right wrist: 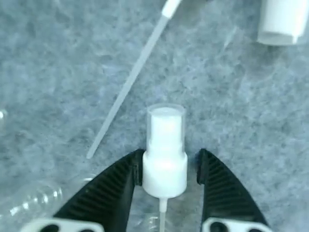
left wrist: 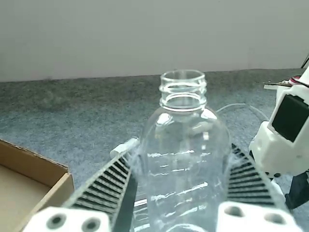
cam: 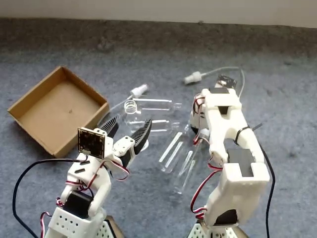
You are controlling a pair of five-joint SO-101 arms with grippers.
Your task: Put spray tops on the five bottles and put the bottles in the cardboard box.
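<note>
**A:** Entry one: left hand (left wrist: pixel 181 153)?

**B:** Clenched on a clear bottle (left wrist: pixel 186 145). Ribbed fingers (left wrist: pixel 104 188) press both flanks of the body, below the shoulder. The threaded neck (left wrist: pixel 182 87) points up and away from the wrist, open and uncapped. By my reading, it is held this way so the mouth stays free to take a top.

**A:** Location?

**B:** Just beside the cardboard box (cam: pixel 29 106), on the side toward the other arm. The bottle is lifted off the surface.

**A:** Entry two: right hand (right wrist: pixel 170 153)?

**B:** Closing around a spray top's white collar (right wrist: pixel 165 169), over the grey surface (cam: pixel 277 99). The capped nozzle points away from the wrist, and the dip tube (right wrist: pixel 162 212) runs back between the jaws. The tube must enter the neck first, so I judge the top will need turning before the two parts meet.

**A:** Remaining stock?

**B:** Loose bottles (cam: pixel 173 148) lie on their sides between the two arms. Loose spray tops (cam: pixel 139 90) lie beyond them, one with its tube stretched across the surface.

**A:** Status?

**B:** Capping of the first bottle is in hand, by my reading. Every bottle I can see is outside the box.

**A:** Hazard?

**B:** The tube is thin and flexible and could miss the narrow mouth.
</note>
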